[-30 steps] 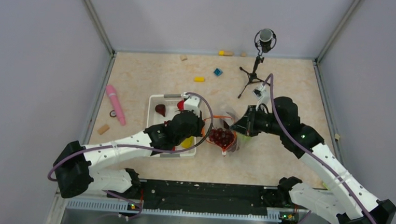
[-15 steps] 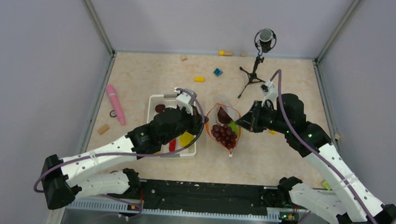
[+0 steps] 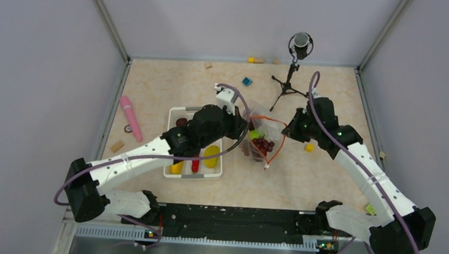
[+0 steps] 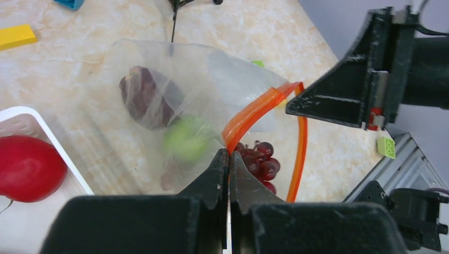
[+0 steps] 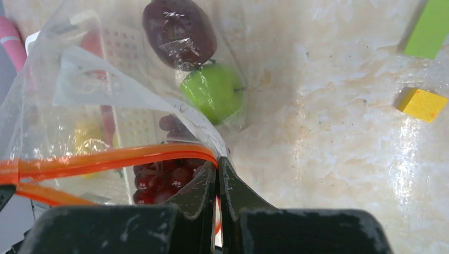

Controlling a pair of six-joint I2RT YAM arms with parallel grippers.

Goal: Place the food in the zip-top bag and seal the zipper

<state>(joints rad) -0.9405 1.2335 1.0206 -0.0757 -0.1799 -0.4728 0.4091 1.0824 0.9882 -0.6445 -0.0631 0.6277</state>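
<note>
The clear zip-top bag (image 3: 261, 131) hangs between my two grippers, its mouth held apart. My left gripper (image 4: 229, 151) is shut on the orange-red zipper (image 4: 254, 111) at the bag's left edge. My right gripper (image 5: 218, 159) is shut on the zipper (image 5: 116, 157) at the opposite edge. Inside the bag lie dark grapes (image 4: 259, 161), a green fruit (image 5: 214, 92) and a maroon fruit (image 5: 177, 32). In the white basket (image 3: 171, 115) remain a red apple (image 4: 24, 166), yellow pieces (image 3: 211, 155) and a red chili (image 3: 195, 165).
A microphone on a tripod (image 3: 297, 49) stands just behind the bag. A pink stick (image 3: 131, 117) lies left of the basket. Small blocks are scattered about: yellow (image 3: 225, 90), blue (image 3: 247, 81), and a yellow one (image 5: 422, 104) beside the right gripper.
Both grippers have carried the bag away from the arm bases, toward the tripod. The left arm still reaches over the basket, clear of the yellow pieces and chili.
</note>
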